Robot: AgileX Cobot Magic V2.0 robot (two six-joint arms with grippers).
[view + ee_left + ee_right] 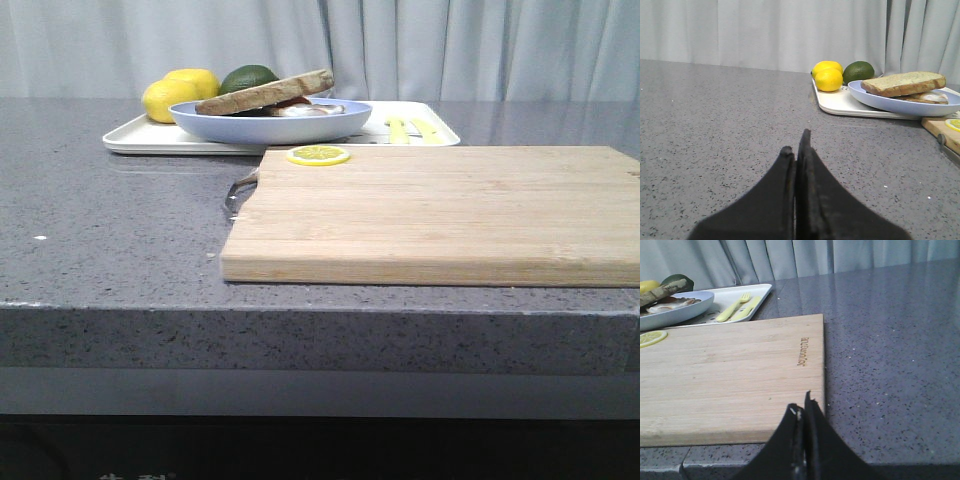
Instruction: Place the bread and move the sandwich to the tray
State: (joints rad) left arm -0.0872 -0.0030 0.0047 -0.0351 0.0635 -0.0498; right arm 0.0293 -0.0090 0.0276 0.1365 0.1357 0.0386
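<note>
The sandwich already sits in its blue plate on the white tray at the far left of the grey surface, with the top bread slice leaning across the egg rather than lying flat. So the task looks finished or nearly so, and the step in hand is best judged as a check and a clean retreat. The left hand hangs low over the bare surface near the left side, its two fingers pressed together and holding nothing. The right hand is likewise closed and empty, at the near right corner of the wooden cutting board. To do this well, both arms should stay clear of the tray, since a brush against the plate rim could slide the tilted slice off. If the slice needs squaring, the left hand is the nearer one; it should open first and come in from above, missing the lemons and the avocado on the tray's far left end. The lemon slice on the board needs no attention.
</note>
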